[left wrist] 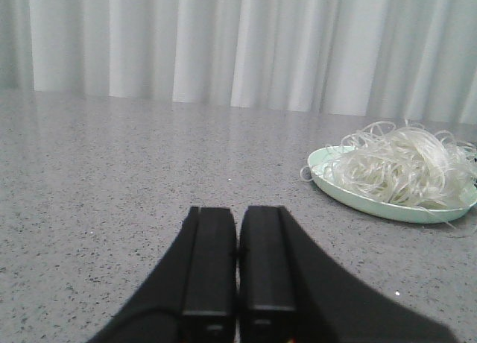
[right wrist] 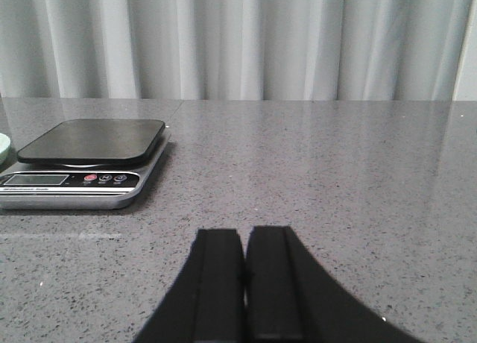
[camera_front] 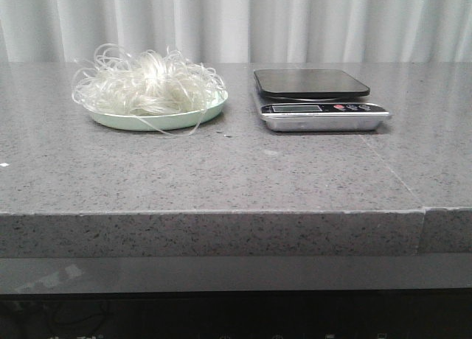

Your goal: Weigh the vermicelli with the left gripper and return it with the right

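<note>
The vermicelli (camera_front: 150,85), a loose tangle of thin white strands, lies on a pale green plate (camera_front: 158,121) at the table's back left. It also shows in the left wrist view (left wrist: 402,168) on the plate (left wrist: 373,206). A kitchen scale (camera_front: 317,98) with a black platform and silver front stands to the plate's right; it also shows in the right wrist view (right wrist: 86,160). My left gripper (left wrist: 238,210) is shut and empty, low over the table, apart from the plate. My right gripper (right wrist: 245,233) is shut and empty, apart from the scale. Neither gripper shows in the front view.
The grey speckled stone table (camera_front: 221,177) has a seam at its right (camera_front: 405,180) and a front edge near me. A white pleated curtain (camera_front: 236,22) hangs behind the table.
</note>
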Robot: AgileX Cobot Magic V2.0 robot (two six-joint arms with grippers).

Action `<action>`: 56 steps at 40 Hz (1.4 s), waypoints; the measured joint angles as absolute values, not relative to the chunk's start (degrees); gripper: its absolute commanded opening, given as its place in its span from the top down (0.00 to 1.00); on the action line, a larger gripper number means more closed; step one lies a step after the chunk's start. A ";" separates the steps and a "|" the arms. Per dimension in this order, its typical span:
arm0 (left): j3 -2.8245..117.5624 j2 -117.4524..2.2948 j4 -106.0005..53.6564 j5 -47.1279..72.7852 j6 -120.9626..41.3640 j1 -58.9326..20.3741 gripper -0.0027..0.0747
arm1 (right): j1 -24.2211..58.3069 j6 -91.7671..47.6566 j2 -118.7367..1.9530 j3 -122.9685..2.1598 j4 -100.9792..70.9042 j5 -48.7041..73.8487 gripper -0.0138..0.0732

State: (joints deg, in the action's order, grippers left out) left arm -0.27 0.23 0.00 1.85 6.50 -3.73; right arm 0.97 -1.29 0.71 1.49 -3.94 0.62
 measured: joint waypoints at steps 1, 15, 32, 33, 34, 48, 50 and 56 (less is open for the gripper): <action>-0.27 0.23 0.00 1.85 6.50 -3.73 0.76 | 0.97 -1.29 0.71 1.49 -3.94 0.62 0.64; -0.27 0.23 0.00 1.85 6.50 -3.73 0.76 | 0.97 -1.29 0.71 1.49 -3.94 0.65 0.64; -0.27 0.23 0.00 -1.66 6.50 -3.73 0.76 | 0.97 -1.04 0.71 1.22 -6.20 -0.73 0.64; -0.27 0.23 0.00 -2.31 6.50 -3.73 0.76 | 0.97 -1.04 0.71 0.61 -6.56 0.00 0.64; -0.27 0.23 0.00 -2.61 6.50 -3.73 0.76 | 0.97 -1.04 0.71 -0.20 -7.01 0.60 0.64; 19.14 -0.96 1.09 8.27 6.50 -3.73 0.76 | 0.97 -0.92 0.16 -18.83 -7.52 18.18 0.64; 22.88 -2.35 1.96 11.52 6.50 -3.73 0.76 | 0.97 -0.92 -1.01 -22.23 -7.52 19.93 0.64; 34.18 -8.70 4.31 19.88 6.50 -3.73 0.76 | 0.97 -0.82 -7.59 -31.43 -7.52 25.85 0.64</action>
State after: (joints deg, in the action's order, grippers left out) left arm 34.18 -8.70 4.31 19.88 6.50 -3.73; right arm 0.97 -0.82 -7.59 -31.43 -7.52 25.85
